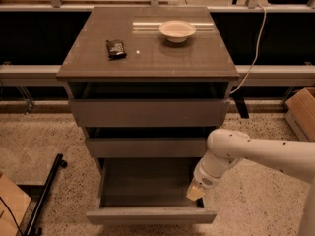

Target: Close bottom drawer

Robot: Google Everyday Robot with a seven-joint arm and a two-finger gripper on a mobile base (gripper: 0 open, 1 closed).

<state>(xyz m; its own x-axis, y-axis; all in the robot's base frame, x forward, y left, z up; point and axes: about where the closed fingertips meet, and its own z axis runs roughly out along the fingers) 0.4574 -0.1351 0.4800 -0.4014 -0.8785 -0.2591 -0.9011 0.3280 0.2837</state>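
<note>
At the left edge of the floor a black pole (45, 194) lies slanted, and a piece of brown cardboard (9, 206) is in the lower left corner. To the right of them stands the grey-brown cabinet (162, 58) with three drawers. On its top, near the left edge, lies a small dark packet (116, 48). Near the back edge, a little right of the middle, stands a pale bowl (177, 30).

Under the top there is the top drawer (147, 113) and below it the middle drawer (145, 147); each has a dark gap above its front. The bottom drawer (150, 216) is pulled far out toward the camera, so its wide shallow box is seen from above.

At the right side of this drawer, near its front right corner, hangs the gripper (195, 192) with its yellowish tip pointing down over the right wall. Whether it touches the wall I cannot tell, but it is clenched. The white arm (256, 154) comes in from the right edge.

Further right a white cable (253, 58) hangs down behind the cabinet, and a cardboard box (301, 113) stands at the right edge of the floor.
</note>
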